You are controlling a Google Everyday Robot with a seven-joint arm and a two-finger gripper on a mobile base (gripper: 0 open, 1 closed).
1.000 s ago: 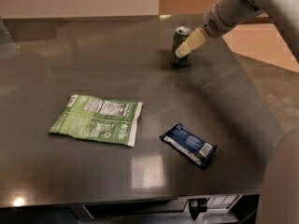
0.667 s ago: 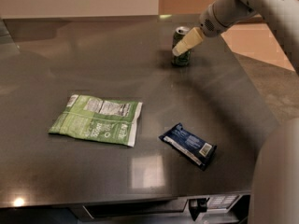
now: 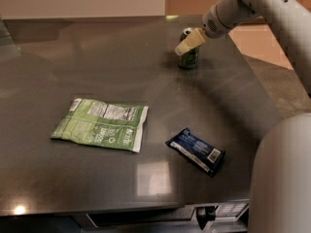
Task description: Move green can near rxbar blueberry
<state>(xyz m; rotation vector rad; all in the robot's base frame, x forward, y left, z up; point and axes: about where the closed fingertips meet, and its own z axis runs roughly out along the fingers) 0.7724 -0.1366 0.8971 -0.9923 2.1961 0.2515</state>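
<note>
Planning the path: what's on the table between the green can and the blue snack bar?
Nothing: the camera view shows only bare table between green can and snack bar. The green bag lies left; the gripper is at the can.

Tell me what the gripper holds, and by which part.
Cannot be told: the gripper is at the upper side of the small upright green metal can.

One high camera looks down across the countertop [image 3: 97, 52] from its near edge. The gripper [image 3: 187, 43] sits upper right.
</note>
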